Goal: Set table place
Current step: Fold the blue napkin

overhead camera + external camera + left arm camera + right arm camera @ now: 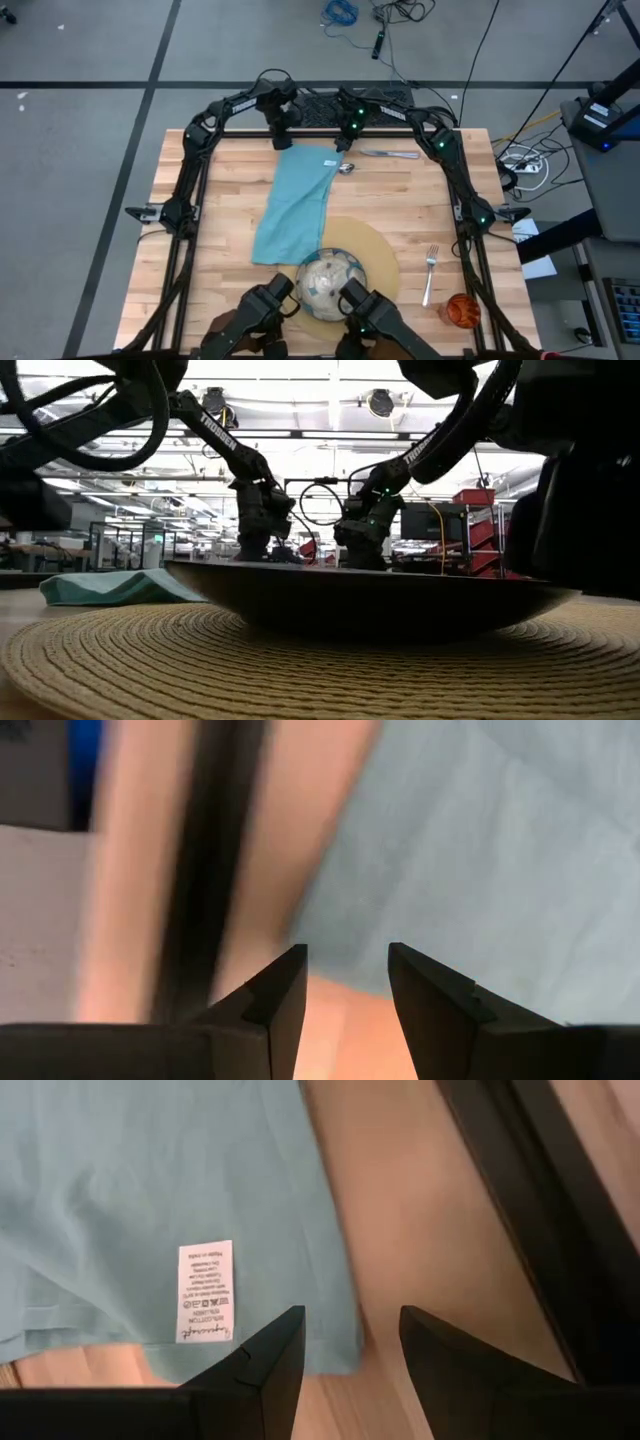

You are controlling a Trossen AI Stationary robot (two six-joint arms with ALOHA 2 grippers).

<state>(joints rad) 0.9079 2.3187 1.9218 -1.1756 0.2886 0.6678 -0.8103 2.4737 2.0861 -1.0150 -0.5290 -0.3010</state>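
Both claws hover part-open and empty over the far end of the teal napkin point(295, 205) on the desk point(230, 165): left claw point(345, 982) at one corner, right claw point(350, 1345) at the other. Each should pinch only cloth, evenly, before lifting.

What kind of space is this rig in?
Likely a robotics lab or workshop in an open industrial hall: cables trail over the grey floor, ceiling strip lights run overhead, and monitors and a red rack stand behind the table.
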